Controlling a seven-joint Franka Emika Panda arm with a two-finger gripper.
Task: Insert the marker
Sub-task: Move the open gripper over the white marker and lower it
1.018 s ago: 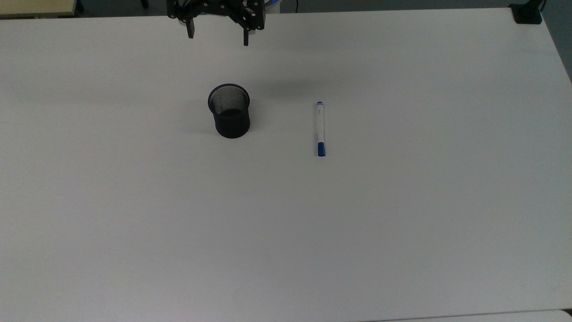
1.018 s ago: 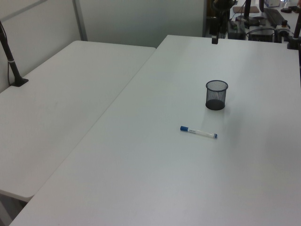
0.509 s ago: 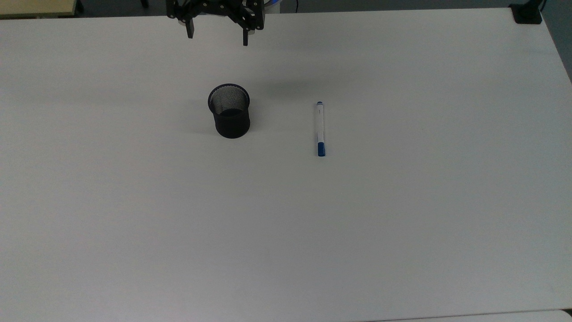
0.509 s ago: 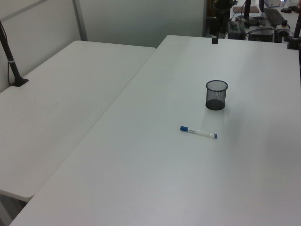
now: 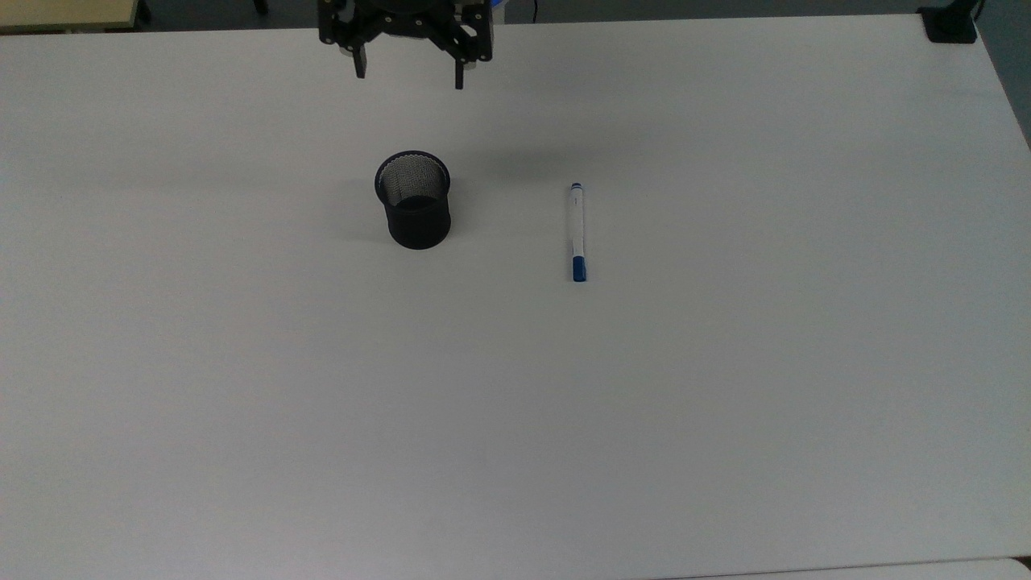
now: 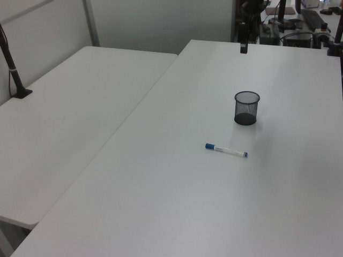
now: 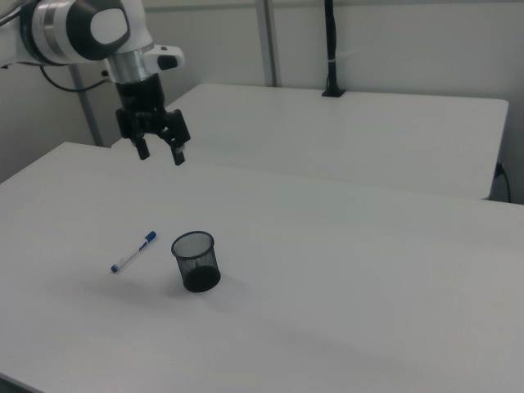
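We see the gripper (image 5: 409,75) up at the far edge of the table (image 5: 725,403) in the top view, fingers spread wide apart, nothing between them. Vs. 0.5 s ago it has shifted a bit toward the top view's right and slightly down-frame; fingertips were approx. over x 425/550, now approx. 447/570. Gap between fingers looks abt the same as before. In the right view the gripper (image 7: 160,153) hangs well above the table, pointing down, w/ the arm's white wrist above it. In the left view we see it (image 6: 243,48) at the far end, a touch lower than before.

The marker (image 5: 577,233) hasn't moved: lies flat on the table, blue cap toward the top view's bottom, well apart from the gripper. The black mesh cup (image 5: 413,199) stands upright, unchanged, to the top view's left of the marker, not touching it. In the right view the marker (image 7: 134,251) lies just beside the cup (image 7: 195,260), on the right view's left.
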